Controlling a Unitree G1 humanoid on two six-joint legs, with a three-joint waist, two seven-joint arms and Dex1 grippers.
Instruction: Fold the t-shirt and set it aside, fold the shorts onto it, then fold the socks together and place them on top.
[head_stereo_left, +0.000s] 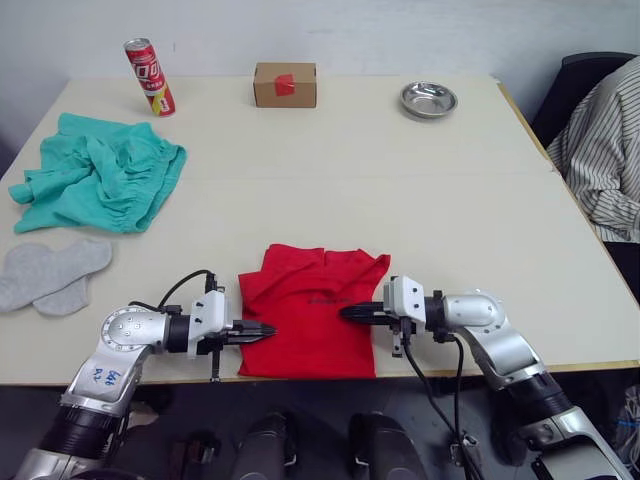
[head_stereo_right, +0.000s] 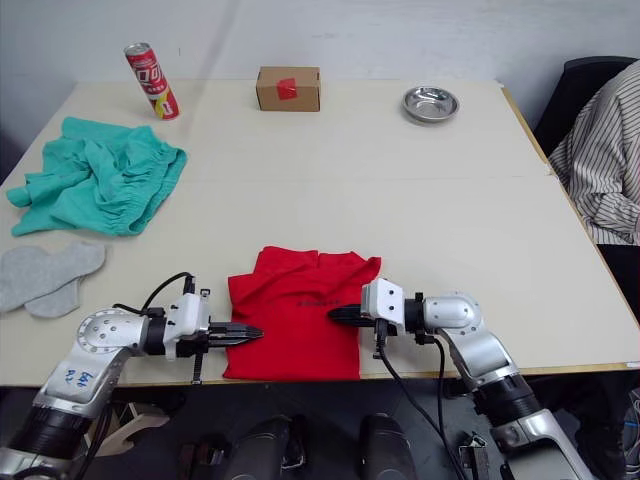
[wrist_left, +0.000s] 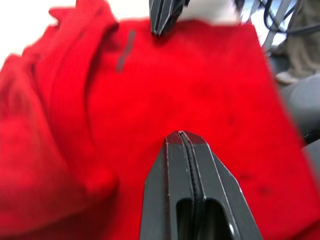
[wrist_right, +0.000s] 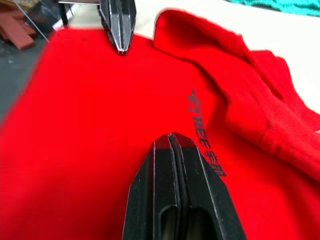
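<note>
Both grippers point inward over the shirt (head_stereo_left: 312, 315), tip toward tip: the left gripper (head_stereo_left: 262, 329) at the shirt's left edge, the right gripper (head_stereo_left: 352, 312) over its right half. In the wrist views each pair of fingers is pressed together with nothing between them; neither has hold of cloth. They lie low over the fabric, though whether the tips touch it I cannot tell.

The shirt sits at the near edge of the table (head_stereo_left: 400, 190), already gathered into a rough rectangle, with a bunched fold along its far side and the dark print between the two tips. That posture, closed fingers laid flat from either side, looks like smoothing or pressing the fold down rather than picking it up; the shirt fold seems nearly done and setting it aside is not yet done.

The shorts (head_stereo_left: 100, 175) lie crumpled at the far left, well apart from both grippers, and the socks (head_stereo_left: 50, 275) lie overlapped just nearer, left of the left arm, unfolded.
</note>
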